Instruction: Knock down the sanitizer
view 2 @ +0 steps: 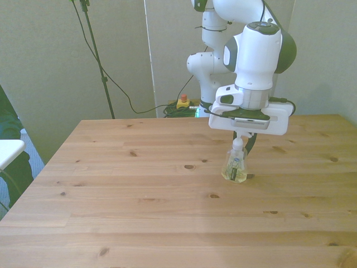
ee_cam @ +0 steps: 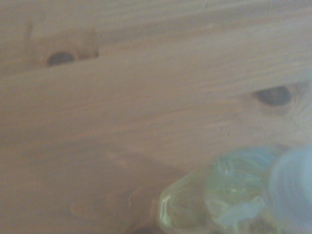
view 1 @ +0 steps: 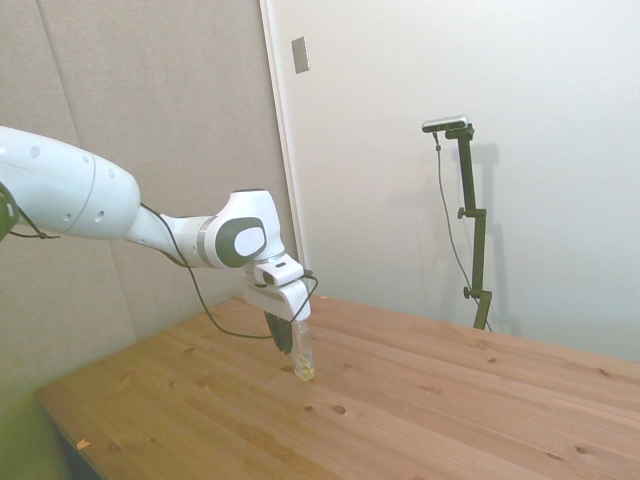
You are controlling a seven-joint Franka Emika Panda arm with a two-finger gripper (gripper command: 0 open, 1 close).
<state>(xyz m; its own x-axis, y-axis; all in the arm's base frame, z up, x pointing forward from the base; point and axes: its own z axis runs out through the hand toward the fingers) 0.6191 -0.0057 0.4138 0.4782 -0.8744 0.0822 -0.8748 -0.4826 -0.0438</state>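
The sanitizer (view 2: 235,165) stands upright on the wooden table (view 2: 139,184), a small clear bottle with yellowish liquid and a white pump top. It sits a little toward the front view's right of the table's middle. My gripper (view 2: 243,146) hangs low just behind it, close against its upper part. In the side view the sanitizer (view 1: 303,355) stands right beside the gripper (view 1: 287,341), on the side away from the arm. The wrist view shows the sanitizer (ee_cam: 229,195) blurred and very close, with its white top (ee_cam: 292,185) at the picture's edge.
Bare wood surrounds the bottle on all sides. Behind the table's far edge lie cables and a small yellow box with a red button (view 2: 182,102). A white object (view 2: 8,151) juts in at the front view's left edge.
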